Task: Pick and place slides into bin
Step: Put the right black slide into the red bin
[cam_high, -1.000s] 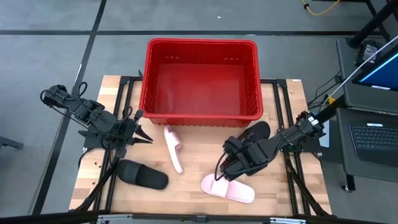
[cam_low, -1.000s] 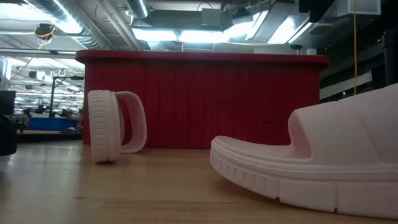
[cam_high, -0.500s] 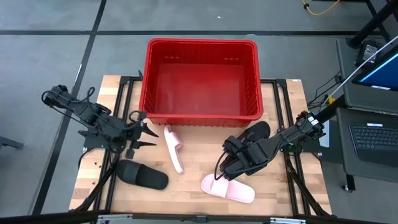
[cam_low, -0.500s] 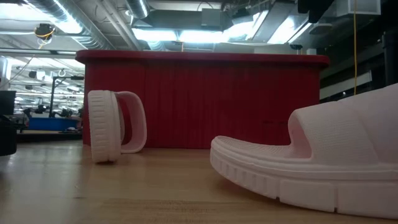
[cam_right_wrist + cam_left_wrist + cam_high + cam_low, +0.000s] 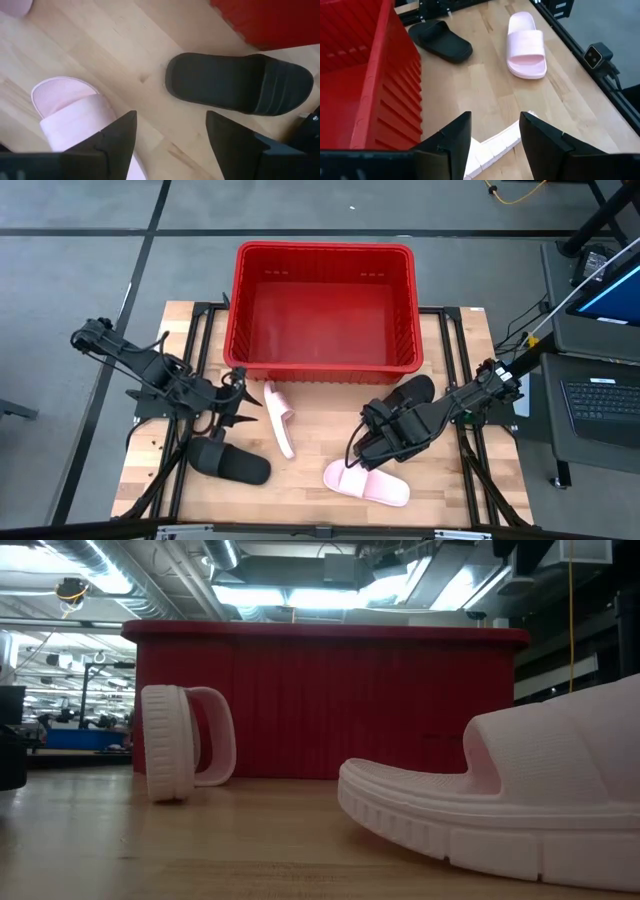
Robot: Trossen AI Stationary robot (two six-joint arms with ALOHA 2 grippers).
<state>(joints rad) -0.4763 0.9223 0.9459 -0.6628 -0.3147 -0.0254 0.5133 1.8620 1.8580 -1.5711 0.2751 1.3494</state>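
Note:
The red bin (image 5: 320, 310) stands at the table's far middle. A pink slide (image 5: 278, 418) stands on its side edge just in front of the bin, sole upright (image 5: 168, 743). My left gripper (image 5: 240, 406) is partly open, and its fingers (image 5: 454, 145) point toward that slide from above without touching it. A black slide (image 5: 230, 461) lies flat near the left front. A second pink slide (image 5: 366, 483) lies flat at the front. My right gripper (image 5: 358, 454) hovers open above it (image 5: 75, 114). Another black slide (image 5: 412, 394) lies beside the right arm.
Black frame rails (image 5: 185, 360) run along the wooden table's left and right sides. A desk with a laptop (image 5: 600, 395) stands off the right edge. Bare wood (image 5: 320, 440) shows between the upright pink slide and my right gripper.
My left gripper has moved toward the table's right and near edges, closer to the pink slide standing on its edge, and has opened. The slides and my right gripper have kept still.

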